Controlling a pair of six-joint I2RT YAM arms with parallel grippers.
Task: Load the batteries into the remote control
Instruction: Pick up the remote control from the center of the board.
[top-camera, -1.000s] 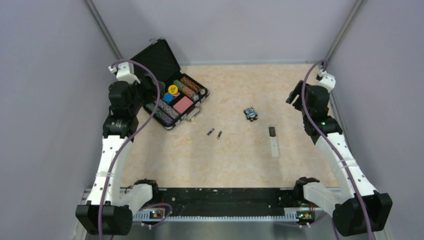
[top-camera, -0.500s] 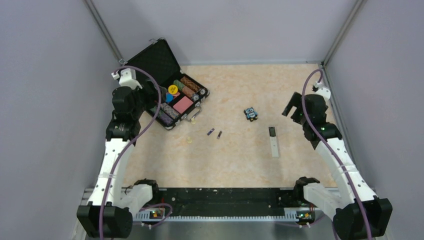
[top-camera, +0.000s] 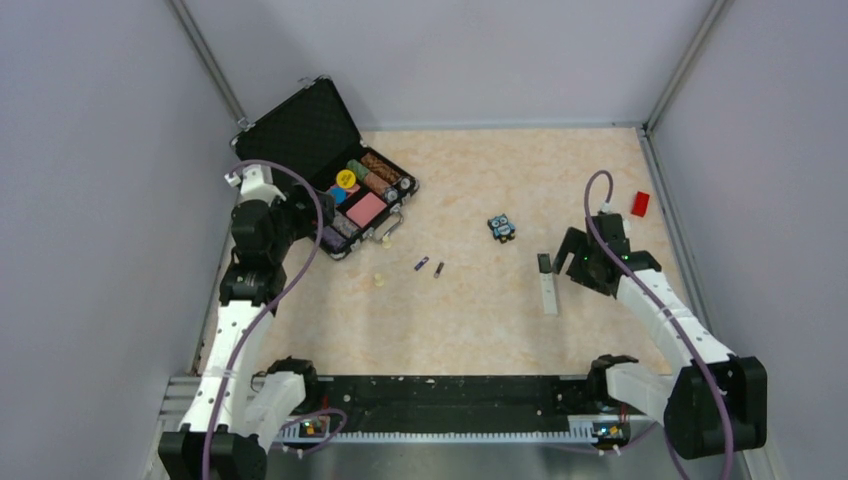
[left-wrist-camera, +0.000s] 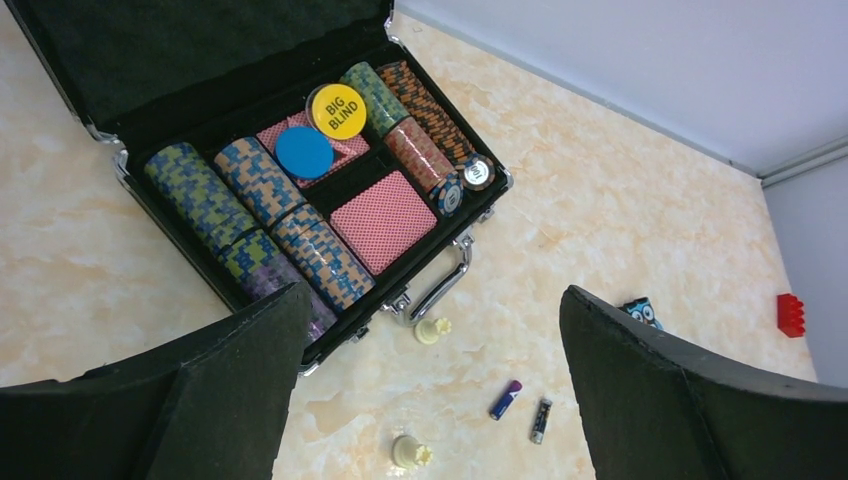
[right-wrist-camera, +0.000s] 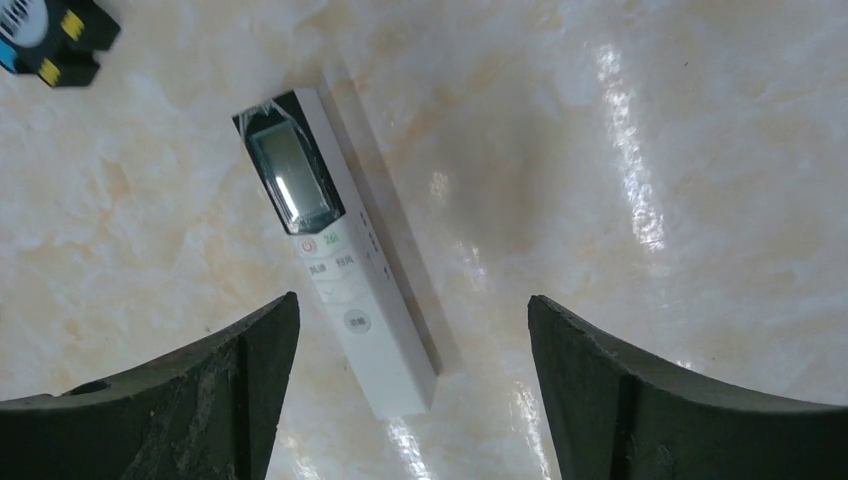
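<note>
here's the remote control (right-wrist-camera: 335, 290): a slim, glossy white bar with a dark screen end and small round buttons, lying flat on the shiny marbled beige table (right-wrist-camera: 620, 150). the right gripper (right-wrist-camera: 410, 300) hangs right over it, matte black fingers (right-wrist-camera: 250, 400) spread wide, gripping nothing. the remote sits between them, closer to one finger. over to the batteries (left-wrist-camera: 506, 399), two tiny dark cylinders side by side, just ahead of the left gripper (left-wrist-camera: 432, 292). that one gapes wide too, empty, above a black chip case (left-wrist-camera: 200, 60).
</note>
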